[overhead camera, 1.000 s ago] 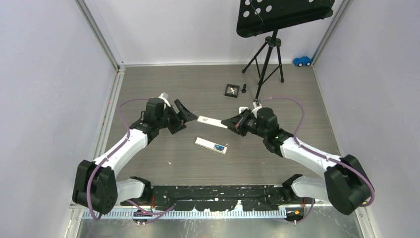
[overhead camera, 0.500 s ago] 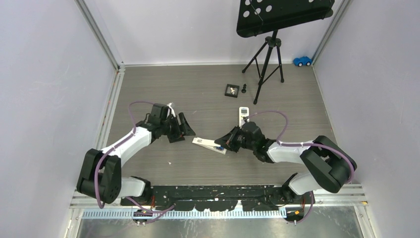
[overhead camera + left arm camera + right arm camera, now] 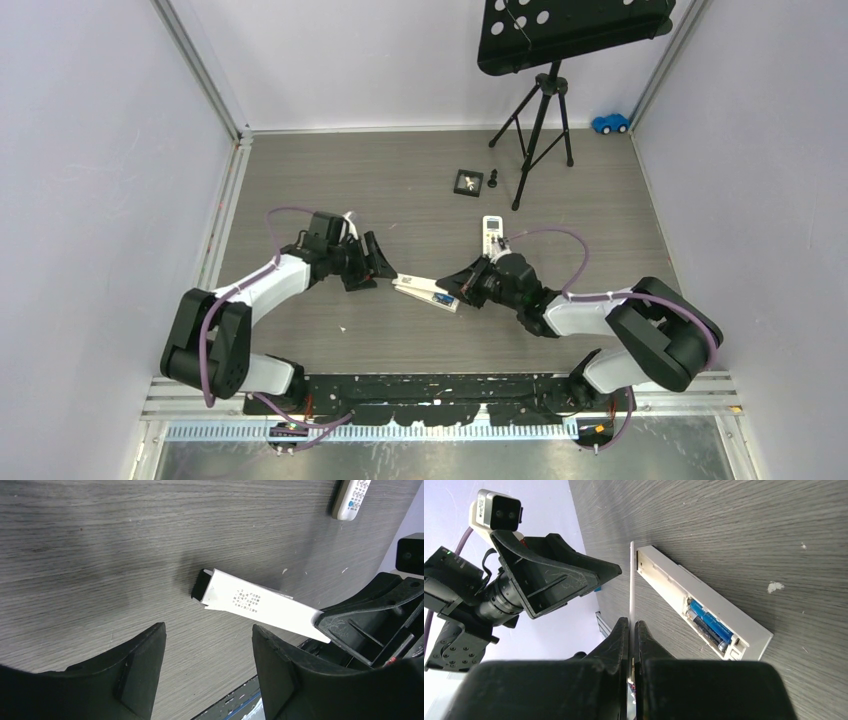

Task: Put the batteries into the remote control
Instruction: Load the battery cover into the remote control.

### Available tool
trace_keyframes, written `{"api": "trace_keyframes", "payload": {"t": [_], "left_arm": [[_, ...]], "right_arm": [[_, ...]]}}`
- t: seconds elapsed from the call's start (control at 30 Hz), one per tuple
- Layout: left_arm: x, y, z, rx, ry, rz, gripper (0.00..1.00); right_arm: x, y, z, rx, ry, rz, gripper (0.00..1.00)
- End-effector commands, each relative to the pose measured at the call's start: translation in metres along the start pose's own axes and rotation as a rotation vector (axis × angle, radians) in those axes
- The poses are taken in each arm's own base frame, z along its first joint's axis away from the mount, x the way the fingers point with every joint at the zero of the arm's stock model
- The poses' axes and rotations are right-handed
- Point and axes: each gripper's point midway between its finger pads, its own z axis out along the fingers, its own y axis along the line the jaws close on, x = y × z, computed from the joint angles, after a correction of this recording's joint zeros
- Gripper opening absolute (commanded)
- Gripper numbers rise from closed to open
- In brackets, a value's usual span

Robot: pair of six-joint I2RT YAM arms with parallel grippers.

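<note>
The remote control (image 3: 664, 572) lies back-up, batteries (image 3: 709, 625) lengthwise inside, between the spread, empty left end effector (image 3: 207, 650) and the right end effector (image 3: 631, 630) clamping a white cover (image 3: 260, 605).

walls (image 3: 100, 150): pale lilac | tabletop (image 3: 350, 180): grey wood-grain | rear: black tripod stand (image 3: 540, 110)

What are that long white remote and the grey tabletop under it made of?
The long white remote: looks like matte moulded plastic, with crisp edges and a recessed battery bay. The grey tabletop: wood-grain streaks, likely laminate or stained wood; unsure which.
</note>
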Motion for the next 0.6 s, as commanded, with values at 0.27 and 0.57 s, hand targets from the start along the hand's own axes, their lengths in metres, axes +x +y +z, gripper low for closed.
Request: {"api": "trace_keyframes", "payload": {"t": [0.27,0.57], "left_arm": [[-0.007,-0.004,0.005,0.031,-0.022,0.015,0.64],[-0.007,-0.006,0.012,0.062,-0.013,0.023,0.52]], "right_arm": [[-0.001,0.021,-0.013,-0.119,-0.026,-0.003,0.00],[0.000,0.009,-0.021,-0.055,-0.027,-0.031,0.00]]}}
